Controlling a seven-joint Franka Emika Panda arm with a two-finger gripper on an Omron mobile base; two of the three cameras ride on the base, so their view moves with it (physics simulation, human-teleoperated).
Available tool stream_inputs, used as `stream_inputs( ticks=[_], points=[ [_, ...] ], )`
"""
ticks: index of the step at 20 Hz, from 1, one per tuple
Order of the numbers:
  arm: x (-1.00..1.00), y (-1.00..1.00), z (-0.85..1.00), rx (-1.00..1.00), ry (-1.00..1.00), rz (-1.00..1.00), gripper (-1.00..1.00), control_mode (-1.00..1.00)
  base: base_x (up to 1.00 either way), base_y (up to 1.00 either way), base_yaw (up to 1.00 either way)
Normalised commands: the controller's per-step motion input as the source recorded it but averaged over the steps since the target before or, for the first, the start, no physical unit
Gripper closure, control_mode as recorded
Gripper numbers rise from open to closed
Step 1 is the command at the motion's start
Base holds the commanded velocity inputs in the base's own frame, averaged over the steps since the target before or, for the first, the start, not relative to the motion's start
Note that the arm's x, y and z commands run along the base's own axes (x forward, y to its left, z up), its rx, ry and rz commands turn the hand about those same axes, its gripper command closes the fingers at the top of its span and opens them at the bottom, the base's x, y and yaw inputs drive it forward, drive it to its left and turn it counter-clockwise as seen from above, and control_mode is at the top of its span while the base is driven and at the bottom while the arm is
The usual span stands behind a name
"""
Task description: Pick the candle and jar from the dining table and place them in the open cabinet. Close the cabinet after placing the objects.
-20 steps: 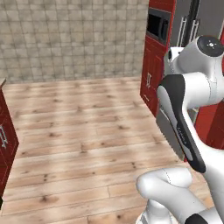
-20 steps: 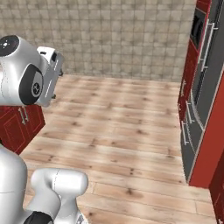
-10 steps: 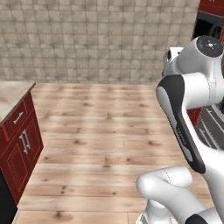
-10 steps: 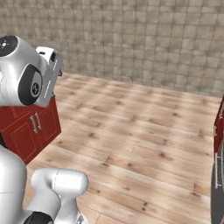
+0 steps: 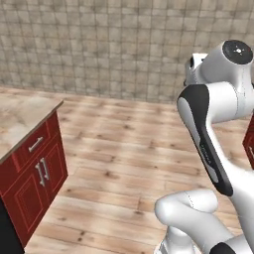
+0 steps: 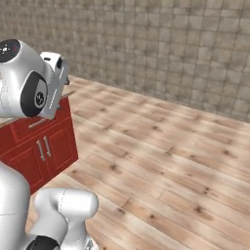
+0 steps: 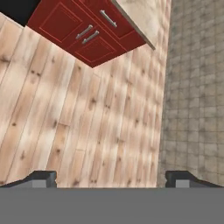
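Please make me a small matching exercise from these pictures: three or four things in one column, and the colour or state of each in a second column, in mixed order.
Things:
1. floor
2. wall
3. cupboard
4. gripper

Colour or state:
a. red, with silver handles
b. open, holding nothing
c. light wooden planks
d. grey-beige square tiles

Pairs: 1-c, 2-d, 3-a, 4-b
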Motion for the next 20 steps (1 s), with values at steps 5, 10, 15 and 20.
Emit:
stream_inputs(
  ticks=[5, 10, 15, 20],
  points=[
    [0.00, 0.00, 0.00, 0.00, 0.00, 0.00, -1.00, 1.00, 0.96, -0.23, 0.33],
    [0.00, 0.00, 0.00, 0.00, 0.00, 0.00, -1.00, 1.00, 0.86, -0.48, 0.34],
    [0.00, 0.00, 0.00, 0.00, 0.00, 0.00, -1.00, 1.00, 0.80, -0.57, 0.36],
    [0.00, 0.00, 0.00, 0.00, 0.00, 0.00, -1.00, 1.00, 0.81, -0.57, 0.37]
  ],
)
